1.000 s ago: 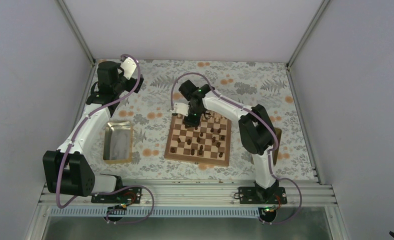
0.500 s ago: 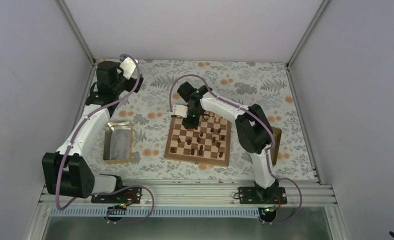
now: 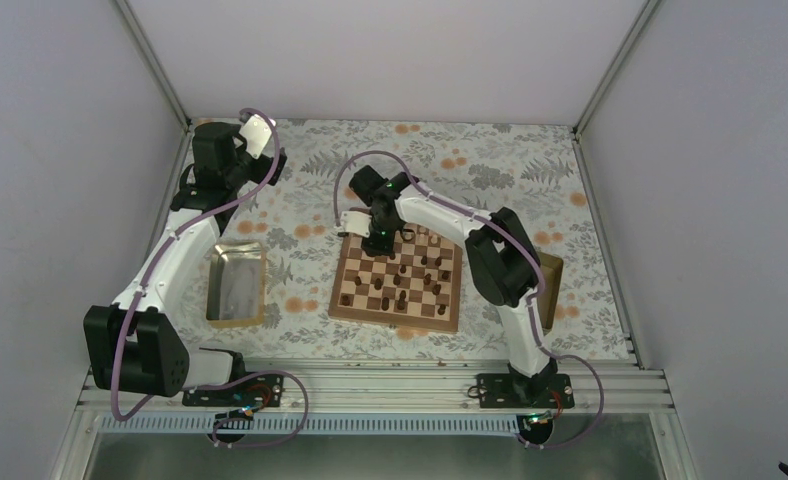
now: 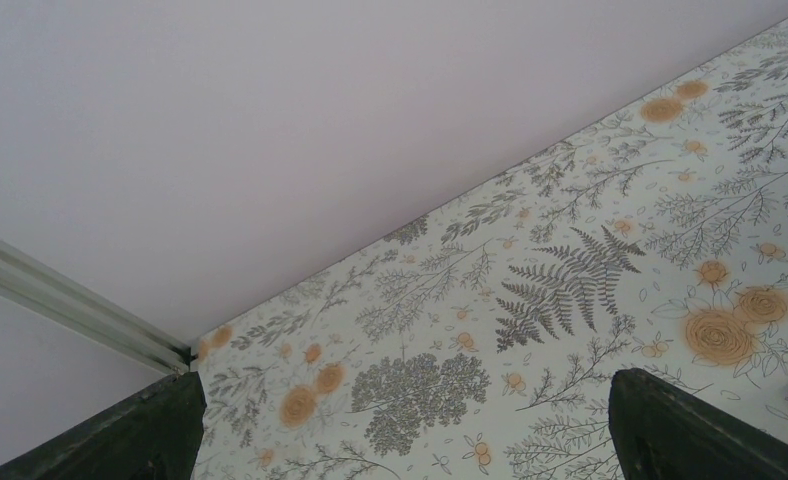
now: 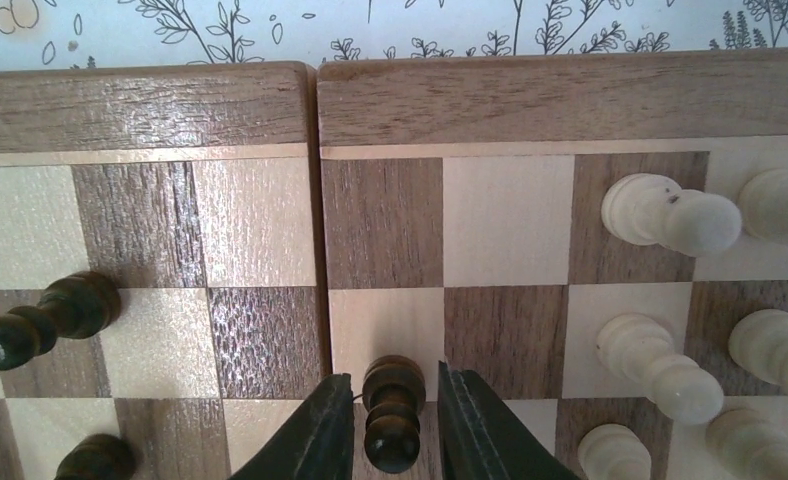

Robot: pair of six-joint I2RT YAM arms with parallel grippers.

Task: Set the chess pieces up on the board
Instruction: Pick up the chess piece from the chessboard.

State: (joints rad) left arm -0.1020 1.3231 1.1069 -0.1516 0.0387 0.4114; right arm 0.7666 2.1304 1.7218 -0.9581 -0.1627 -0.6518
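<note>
The board (image 3: 390,318) lies mid-table with dark chess pieces (image 3: 402,282) scattered over its middle and pale ones (image 3: 436,240) at its far right corner. My right gripper (image 3: 377,238) hangs over the board's far left part. In the right wrist view my right gripper (image 5: 393,428) is narrowly open, its fingers (image 5: 315,435) flanking an upright dark pawn (image 5: 393,400) with slim gaps on both sides. Pale pieces (image 5: 670,215) stand to the right, another dark piece (image 5: 50,315) to the left. My left gripper (image 4: 400,430) is open and empty, raised near the back left corner (image 3: 267,165).
A rectangular metal tray (image 3: 237,285) lies left of the board. A second tray (image 3: 555,285) shows partly behind the right arm. The board's far border (image 5: 170,105) meets the floral tablecloth (image 4: 530,300). Cage walls close in the left, right and back sides.
My right gripper has dipped slightly near the board's far edge. The left arm has stayed still.
</note>
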